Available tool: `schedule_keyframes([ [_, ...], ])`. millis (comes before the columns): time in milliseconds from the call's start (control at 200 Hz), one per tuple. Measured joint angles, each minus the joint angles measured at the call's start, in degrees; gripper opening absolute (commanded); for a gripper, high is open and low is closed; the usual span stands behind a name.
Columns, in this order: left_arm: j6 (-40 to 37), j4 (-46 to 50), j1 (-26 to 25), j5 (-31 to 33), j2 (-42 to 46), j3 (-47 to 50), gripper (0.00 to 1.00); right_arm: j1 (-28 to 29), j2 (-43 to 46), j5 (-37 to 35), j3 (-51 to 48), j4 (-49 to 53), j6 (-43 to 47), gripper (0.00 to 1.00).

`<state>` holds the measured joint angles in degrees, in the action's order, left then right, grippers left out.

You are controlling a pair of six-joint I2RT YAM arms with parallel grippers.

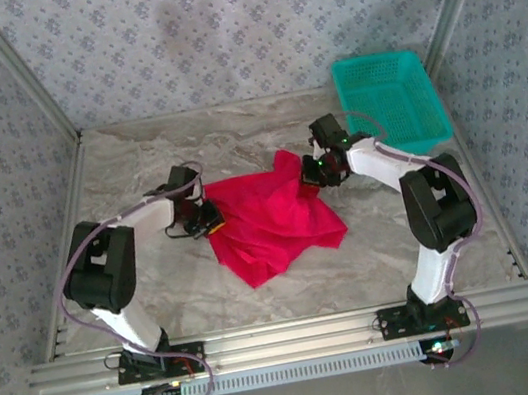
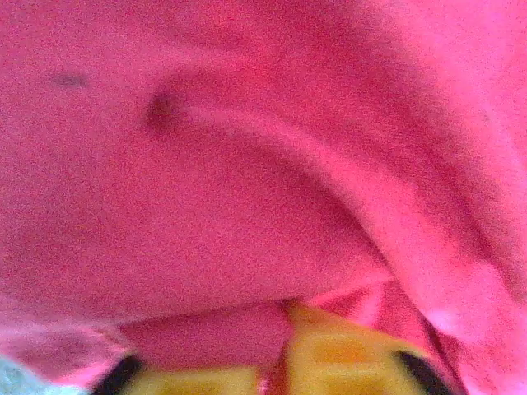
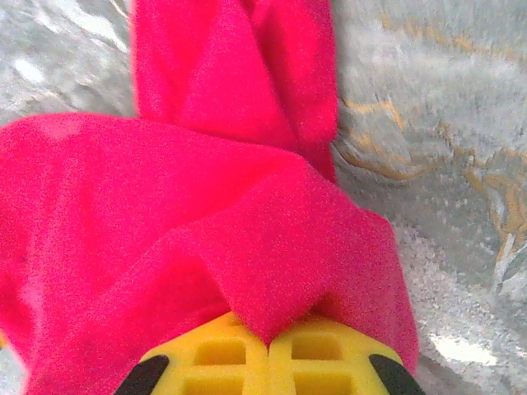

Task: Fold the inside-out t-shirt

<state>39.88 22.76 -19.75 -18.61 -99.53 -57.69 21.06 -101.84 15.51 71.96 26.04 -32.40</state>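
The t-shirt (image 1: 273, 221) lies crumpled at the middle of the table (image 1: 129, 179); the left gripper (image 1: 209, 220) is clamped on its nine o'clock edge, the right gripper (image 1: 312, 173) pinched tight on its one o'clock corner, likely to stretch the cloth flat before folding

Grey marbled table (image 1: 357, 268), floral-patterned grey walls (image 1: 216, 33)
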Motion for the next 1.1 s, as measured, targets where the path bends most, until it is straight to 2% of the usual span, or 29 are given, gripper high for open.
schedule_keyframes([
  [170, -2.9, 7.6, 4.6, 2.9, 1.4, -8.0, 0.0, -0.3, 7.5, -5.1, 6.8, 9.2, 4.5, 0.0],
  [390, -6.6, 15.6, 13.9, 8.7, 10.0, -21.6, 0.0, -1.2, 17.1, -9.4, 20.7, 19.7, 10.0, 0.0],
  [515, -7.9, 17.6, 15.6, 10.1, 13.3, -24.2, 0.0, -1.3, 20.3, -9.0, 25.5, 23.2, 11.5, 0.0],
  [650, -9.0, 20.0, 16.0, 11.1, 13.0, -23.1, 0.0, -2.5, 21.1, -6.6, 27.0, 25.4, 12.3, 0.0],
  [715, -9.4, 20.7, 16.0, 11.6, 13.0, -21.4, 0.0, -3.8, 20.6, -5.1, 26.9, 25.9, 12.4, 0.0],
  [760, -9.4, 20.9, 16.0, 11.8, 13.0, -19.8, 0.0, -4.8, 19.8, -4.1, 26.4, 25.7, 12.4, 0.12],
  [830, -9.4, 20.7, 16.0, 11.4, 12.9, -17.4, 0.0, -5.9, 17.7, -3.2, 25.4, 24.8, 12.3, 0.17],
  [929, -9.0, 20.2, 16.0, 10.8, 12.5, -14.3, 0.0, -6.9, 10.5, -2.7, 25.3, 22.2, 11.1, 0.35],
  [999, -8.7, 19.8, 15.7, 10.4, 11.3, -13.2, 0.0, -7.2, 3.2, -3.2, 26.2, 21.4, 11.1, 0.38],
  [1099, -8.6, 18.8, 14.8, 10.2, 9.6, -12.7, 0.0, -7.0, -4.6, -5.1, 25.6, 21.5, 11.1, 0.37],
])
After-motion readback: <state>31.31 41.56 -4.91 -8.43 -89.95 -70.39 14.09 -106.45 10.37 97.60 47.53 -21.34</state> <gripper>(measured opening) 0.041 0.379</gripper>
